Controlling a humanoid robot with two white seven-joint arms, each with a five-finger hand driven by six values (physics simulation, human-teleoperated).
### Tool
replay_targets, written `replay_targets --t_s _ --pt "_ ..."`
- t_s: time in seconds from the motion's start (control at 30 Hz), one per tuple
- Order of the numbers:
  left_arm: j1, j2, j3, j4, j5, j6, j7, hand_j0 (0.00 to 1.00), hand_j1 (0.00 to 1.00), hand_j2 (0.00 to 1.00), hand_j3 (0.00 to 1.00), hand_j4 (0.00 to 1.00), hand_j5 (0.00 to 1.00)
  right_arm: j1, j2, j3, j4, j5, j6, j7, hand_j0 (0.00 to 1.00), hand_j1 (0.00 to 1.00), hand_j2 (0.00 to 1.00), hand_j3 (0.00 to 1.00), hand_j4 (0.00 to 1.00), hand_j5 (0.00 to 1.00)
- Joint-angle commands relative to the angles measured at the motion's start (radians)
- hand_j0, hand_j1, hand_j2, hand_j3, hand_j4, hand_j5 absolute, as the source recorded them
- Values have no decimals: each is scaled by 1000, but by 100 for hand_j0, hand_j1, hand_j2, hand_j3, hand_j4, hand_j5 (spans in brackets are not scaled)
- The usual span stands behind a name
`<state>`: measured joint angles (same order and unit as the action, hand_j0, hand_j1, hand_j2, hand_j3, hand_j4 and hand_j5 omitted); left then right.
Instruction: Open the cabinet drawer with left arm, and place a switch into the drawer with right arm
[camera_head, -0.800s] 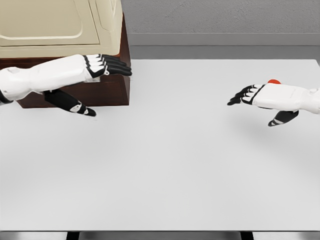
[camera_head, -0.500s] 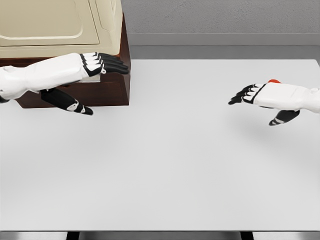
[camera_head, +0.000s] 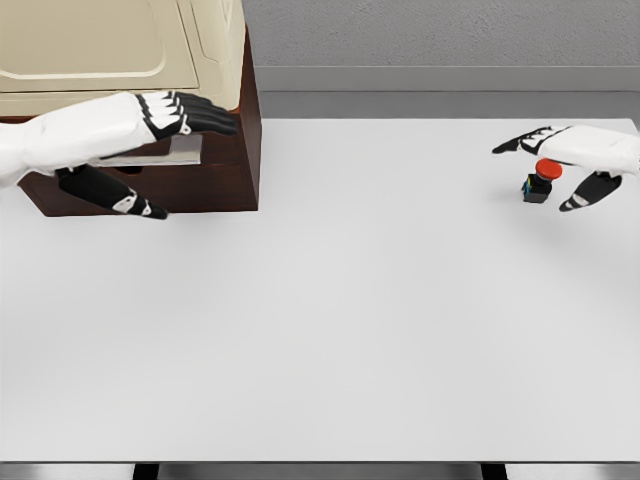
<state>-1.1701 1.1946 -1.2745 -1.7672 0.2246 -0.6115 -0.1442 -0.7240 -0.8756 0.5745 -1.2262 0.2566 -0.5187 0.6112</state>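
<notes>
Fingers of both hands are spread and hold nothing. On the white worktop, the left hand hovers at the far left corner before the dark brown wooden cabinet with cream top. Toward the far right edge, the right hand arches just above the small black switch with red button, not visibly touching it.

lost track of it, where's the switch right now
In the head view the switch stands on the white table at the far right, just under the open right hand.
</notes>
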Motion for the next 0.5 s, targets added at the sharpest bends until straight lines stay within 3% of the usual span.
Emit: replay_targets --t_s 0.0,0.27,0.3,0.47 --pt "-5 25 4 0 27 1 -97 100 100 100 100 100 100 -2 38 -1 59 13 9 0 100 100 100 100 100 100" --pt "-5 37 24 0 42 1 -124 100 100 100 100 100 100 -28 72 2 154 76 9 0 100 100 100 100 100 100" --pt "-3 46 20 0 84 1 -124 100 100 100 100 100 100 -37 73 4 185 82 5 0 100 100 100 100 100 100" --pt "0 65 26 0 90 1 -115 100 100 100 100 100 100 -78 109 8 290 125 2 0 100 100 100 100 100 100"
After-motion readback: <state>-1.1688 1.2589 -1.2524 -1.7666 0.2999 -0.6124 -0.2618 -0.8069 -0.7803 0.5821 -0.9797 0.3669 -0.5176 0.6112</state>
